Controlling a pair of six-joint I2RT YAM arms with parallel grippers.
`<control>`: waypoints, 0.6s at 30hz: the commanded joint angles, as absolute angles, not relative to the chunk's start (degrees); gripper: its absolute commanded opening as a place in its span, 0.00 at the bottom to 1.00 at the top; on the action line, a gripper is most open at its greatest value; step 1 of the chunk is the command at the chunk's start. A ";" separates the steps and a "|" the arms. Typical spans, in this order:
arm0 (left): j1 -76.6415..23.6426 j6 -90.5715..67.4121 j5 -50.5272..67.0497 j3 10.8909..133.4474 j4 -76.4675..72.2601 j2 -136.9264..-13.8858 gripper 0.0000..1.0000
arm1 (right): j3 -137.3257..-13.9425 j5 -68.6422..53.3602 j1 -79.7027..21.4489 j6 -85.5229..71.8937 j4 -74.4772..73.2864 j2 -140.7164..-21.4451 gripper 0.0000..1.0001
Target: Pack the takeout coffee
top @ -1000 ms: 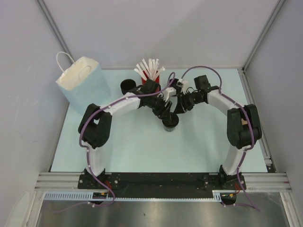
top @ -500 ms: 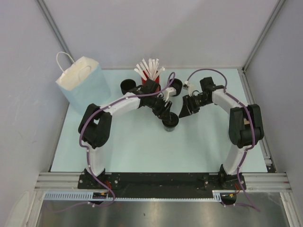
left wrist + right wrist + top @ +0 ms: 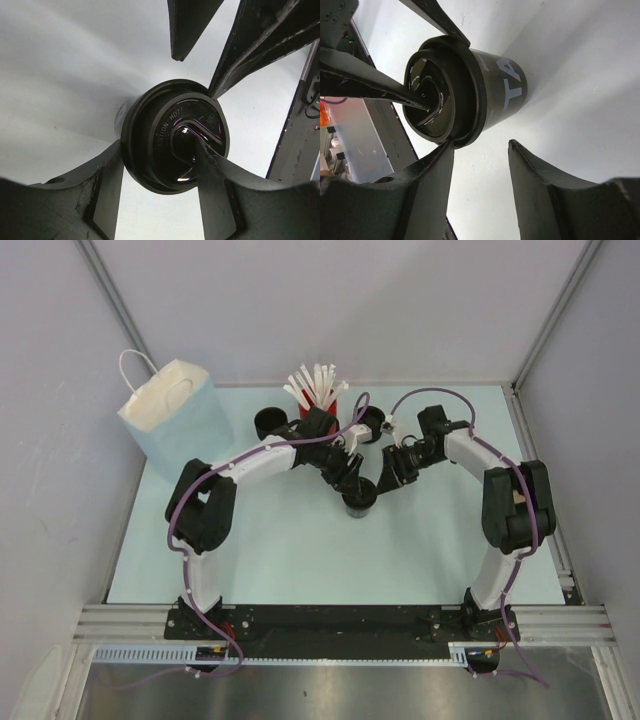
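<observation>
- Left fingers (image 3: 107,192) pinch one side of the lid. One lies along the outside of the rim; the other's tip sits in the dimple on top, at the bottom of the left wrist view.
- So the left gripper (image 3: 157,152) has the coffee (image 3: 160,122) by the lid's edge, not around the body.
- Right fingers (image 3: 427,192) stand spread: one tip touches the lid's rim, the other hangs free over bare table (image 3: 570,60), with nothing between them.
- Right gripper (image 3: 481,150) sits just right of centre in the top view, facing the left one.
- The coffee stands upright on the table, just below the middle of the top view, with both grippers on it. The bag (image 3: 170,420) is at upper left, well apart, and the sticks (image 3: 316,382) are above centre.
- Look: small, round and black all over. The glossy lid is embossed CAUTION HOT, with a raised rim and a sunken centre. The wall carries white letters, of which only "TA" can be read.
- Handling, as I judge it: the wall is thin and will dent if squeezed hard. The lid is stiffer but slick, and probably only snapped on — a lift by it could pop it off.
- Whether the coffee is full I cannot tell; if it is, it is heavier and will spill when tipped.
- Best hold: across the body just under the lid's rim, where the wall is stiffest — and kept upright.
</observation>
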State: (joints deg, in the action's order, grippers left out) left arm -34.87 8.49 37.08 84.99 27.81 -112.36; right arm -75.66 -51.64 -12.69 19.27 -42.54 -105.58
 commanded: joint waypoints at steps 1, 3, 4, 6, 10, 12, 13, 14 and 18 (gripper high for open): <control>-34.28 16.35 17.93 81.04 33.57 -119.88 0.43 | -74.36 -49.75 -13.80 18.46 -40.96 -104.33 0.53; -34.28 16.35 17.84 81.04 33.66 -119.71 0.43 | -73.66 -48.96 -14.15 18.37 -40.17 -104.50 0.53; -34.28 16.35 17.84 81.04 33.66 -119.62 0.43 | -73.22 -48.61 -14.24 18.28 -39.99 -104.50 0.53; -34.28 16.35 17.84 81.04 33.66 -119.44 0.43 | -72.86 -47.29 -14.59 18.11 -39.29 -104.76 0.52; -34.28 16.52 17.67 80.86 33.93 -119.36 0.43 | -71.81 -43.25 -15.12 17.32 -37.53 -104.41 0.52; -34.28 16.61 17.58 80.68 33.93 -119.36 0.43 | -71.19 -40.00 -15.73 16.79 -36.57 -104.33 0.52; -34.28 16.61 17.49 80.68 33.93 -119.27 0.43 | -71.02 -39.21 -15.82 16.70 -36.30 -104.41 0.52; -34.28 16.61 17.49 80.60 34.01 -119.27 0.43 | -70.49 -38.16 -15.99 16.61 -35.78 -104.50 0.52; -34.19 16.70 17.40 80.16 34.01 -119.09 0.43 | -69.53 -32.71 -17.40 16.35 -34.72 -104.59 0.52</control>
State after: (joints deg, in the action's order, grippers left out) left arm -34.76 8.45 37.10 85.12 28.21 -112.46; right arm -72.34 -46.09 -14.28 15.09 -39.03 -102.89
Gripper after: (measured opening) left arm 0.581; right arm 0.525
